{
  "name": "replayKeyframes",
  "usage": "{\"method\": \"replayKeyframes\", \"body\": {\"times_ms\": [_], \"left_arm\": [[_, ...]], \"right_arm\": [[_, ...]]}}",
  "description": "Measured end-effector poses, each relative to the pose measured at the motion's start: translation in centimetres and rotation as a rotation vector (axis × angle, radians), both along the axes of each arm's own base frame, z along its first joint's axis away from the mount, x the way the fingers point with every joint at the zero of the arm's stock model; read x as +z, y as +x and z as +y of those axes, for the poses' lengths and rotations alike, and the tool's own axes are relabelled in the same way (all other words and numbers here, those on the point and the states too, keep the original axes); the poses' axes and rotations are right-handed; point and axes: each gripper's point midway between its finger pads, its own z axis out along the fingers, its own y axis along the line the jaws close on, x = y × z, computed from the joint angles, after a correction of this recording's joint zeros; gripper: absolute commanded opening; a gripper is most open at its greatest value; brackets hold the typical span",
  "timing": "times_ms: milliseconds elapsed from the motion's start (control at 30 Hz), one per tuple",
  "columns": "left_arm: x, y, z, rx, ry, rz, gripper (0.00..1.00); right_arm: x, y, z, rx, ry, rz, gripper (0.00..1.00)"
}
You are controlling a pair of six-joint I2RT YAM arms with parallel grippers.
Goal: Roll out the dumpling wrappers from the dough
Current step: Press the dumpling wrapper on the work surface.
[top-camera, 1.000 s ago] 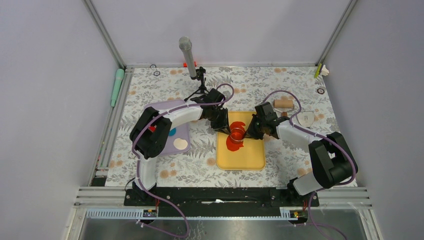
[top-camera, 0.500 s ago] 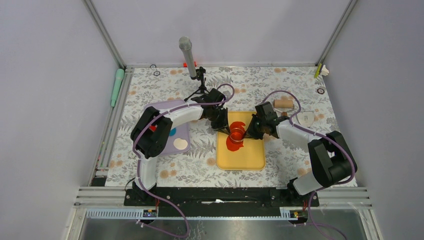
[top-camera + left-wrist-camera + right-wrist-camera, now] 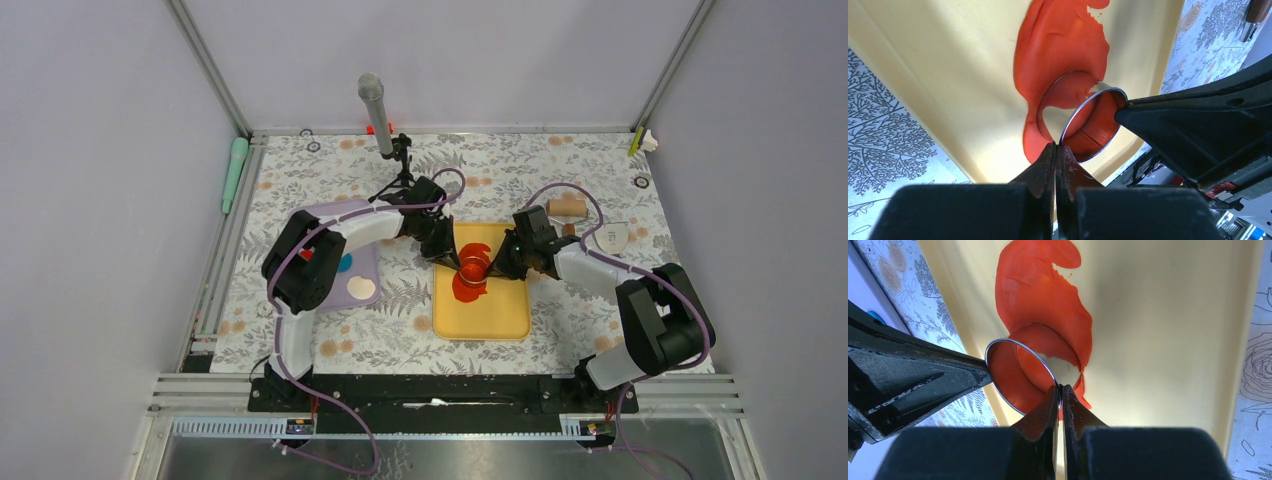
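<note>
While I watch from the near edge of the table [image 3: 400, 345], the first thing past the arm bases is a yellow tray [image 3: 500, 325] at the middle, with a thin sheet of red dough [image 3: 1033, 285] lying flat on it. Around the middle of that sheet a round hole has been cut, and a rounded red wrapper [image 3: 1040, 345] lies partly inside it, with bare tray showing beside it. A metal ring [image 3: 474, 266] stands over this spot; I cannot tell whether it rests on the tray. My left pincer [image 3: 1056, 150] is pinched tight on the ring's thin rim from the left, and my right pincer [image 3: 1059, 392] is pinched narrow on the opposite rim, so both hold the same ring. Left of the tray sits a purple board [image 3: 368, 262] carrying a cream disc [image 3: 361, 290] and a blue disc [image 3: 345, 264]. Farther back on the right lie a clear round piece [image 3: 613, 237] and a wooden roller [image 3: 568, 207]. At the far edge a microphone [image 3: 372, 100] leans on its stand.
</note>
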Motion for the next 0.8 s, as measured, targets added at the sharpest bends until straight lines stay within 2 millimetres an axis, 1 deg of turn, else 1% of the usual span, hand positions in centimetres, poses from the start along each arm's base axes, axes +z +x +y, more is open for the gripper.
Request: {"method": "replayKeyframes", "body": {"times_ms": [267,600,800], "left_arm": [[-0.1,0.15,-0.01,-0.004,-0.006,0.027,0.0],[-0.24,0.38,-0.16,-0.038,0.037,0.097,0.0],[-0.35,0.43,-0.05,-0.048,0.053,0.102,0.0]], "right_arm": [[-0.37,-0.05,0.02,-0.007,0.005,0.013,0.0],[-0.35,-0.17,0.06,-0.045,0.044,-0.011,0.0],[-0.37,-0.16,0.13,-0.061,0.057,-0.01,0.0]]}}
